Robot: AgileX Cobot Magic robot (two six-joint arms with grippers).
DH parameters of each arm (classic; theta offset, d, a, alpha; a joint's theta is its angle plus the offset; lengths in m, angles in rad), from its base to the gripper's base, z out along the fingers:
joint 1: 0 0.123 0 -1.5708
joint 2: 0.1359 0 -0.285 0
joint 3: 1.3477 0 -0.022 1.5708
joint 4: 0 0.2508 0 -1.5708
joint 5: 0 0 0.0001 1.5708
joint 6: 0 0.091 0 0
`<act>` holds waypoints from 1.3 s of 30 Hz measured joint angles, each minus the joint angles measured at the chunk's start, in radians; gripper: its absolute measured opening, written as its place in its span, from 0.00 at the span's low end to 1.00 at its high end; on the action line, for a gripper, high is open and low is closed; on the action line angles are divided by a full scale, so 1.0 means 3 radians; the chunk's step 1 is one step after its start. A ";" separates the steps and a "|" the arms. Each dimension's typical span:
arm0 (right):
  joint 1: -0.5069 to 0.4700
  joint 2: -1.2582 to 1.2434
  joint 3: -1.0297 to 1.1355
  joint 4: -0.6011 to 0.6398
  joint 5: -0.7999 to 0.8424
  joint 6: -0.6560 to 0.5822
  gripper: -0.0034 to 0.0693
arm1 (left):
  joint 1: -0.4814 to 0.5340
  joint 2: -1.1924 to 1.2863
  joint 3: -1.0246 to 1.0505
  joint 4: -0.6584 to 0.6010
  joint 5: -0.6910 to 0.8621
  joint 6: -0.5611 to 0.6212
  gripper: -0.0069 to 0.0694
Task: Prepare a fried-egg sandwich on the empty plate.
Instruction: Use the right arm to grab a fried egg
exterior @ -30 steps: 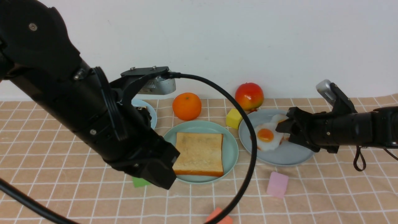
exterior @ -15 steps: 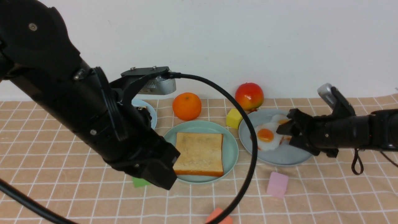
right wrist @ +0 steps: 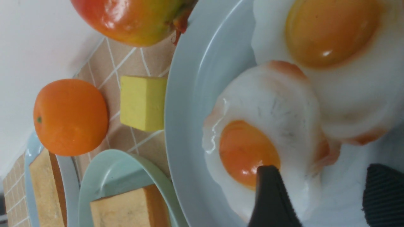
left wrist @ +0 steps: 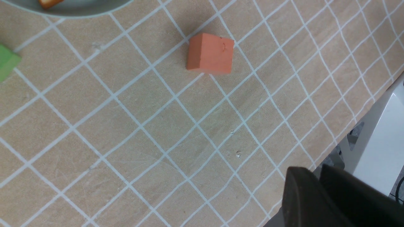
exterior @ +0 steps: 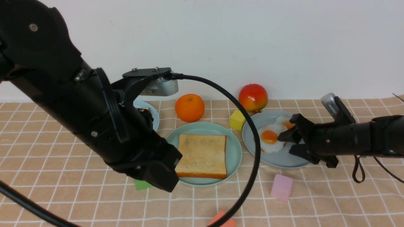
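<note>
Toast [exterior: 202,156] lies flat on the mint-green plate [exterior: 235,148], a single slice covering most of it. With that plate as the dial's centre, the grey-blue plate [exterior: 284,160] sits at 3 o'clock, just apart from it. It carries the nearer fried egg [exterior: 270,138], which partly overlaps a second egg [exterior: 284,120] toward the wall. The right gripper [exterior: 288,143] hovers over the grey-blue plate with its jaws spread wide and pinching nothing. One finger [right wrist: 271,195] is above the nearer egg's white beside the yolk, the other out over bare plate. At 10 o'clock a pale blue plate [exterior: 154,115] holds a second toast slice [right wrist: 41,186], mostly hidden behind the left arm [exterior: 94,119]. The left gripper [left wrist: 315,176] hangs over the checked cloth [left wrist: 126,126] at about 8 o'clock. Its fingers show side by side in the wrist view's corner, and I cannot tell whether they press together. An orange [exterior: 189,107] stands at 12 o'clock and a yellow block [exterior: 237,120] at 1 o'clock
</note>
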 joint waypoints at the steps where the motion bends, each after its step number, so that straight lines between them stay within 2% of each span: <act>1: 0.0000 0.0011 -0.0022 0.0000 0.0000 0.0007 0.61 | 0.0000 0.0000 0.0000 0.0000 0.0000 0.0000 0.22; 12: 0.0000 0.0165 -0.0228 0.0006 0.0026 0.0096 0.61 | 0.0000 0.0000 0.0000 0.0000 0.0030 0.0000 0.23; 16: 0.0000 0.0191 -0.0241 0.0024 0.0038 0.0106 0.58 | 0.0000 0.0000 0.0000 0.0000 0.0033 0.0000 0.23; 19: 0.0000 0.0213 -0.0244 0.0024 0.0038 0.0106 0.42 | 0.0000 0.0000 0.0000 0.0000 0.0033 0.0000 0.24; 23: 0.0000 0.0235 -0.0250 0.0034 0.0067 0.0106 0.15 | 0.0000 0.0000 0.0000 0.0000 0.0033 0.0000 0.24; 34: -0.0001 0.0194 -0.0240 0.0022 0.0086 0.0103 0.15 | 0.0000 0.0000 0.0000 0.0052 0.0029 0.0004 0.25; 39: -0.0001 -0.0007 -0.0236 0.0007 0.0086 -0.0085 0.15 | 0.0000 0.0000 0.0000 0.0107 0.0022 0.0004 0.26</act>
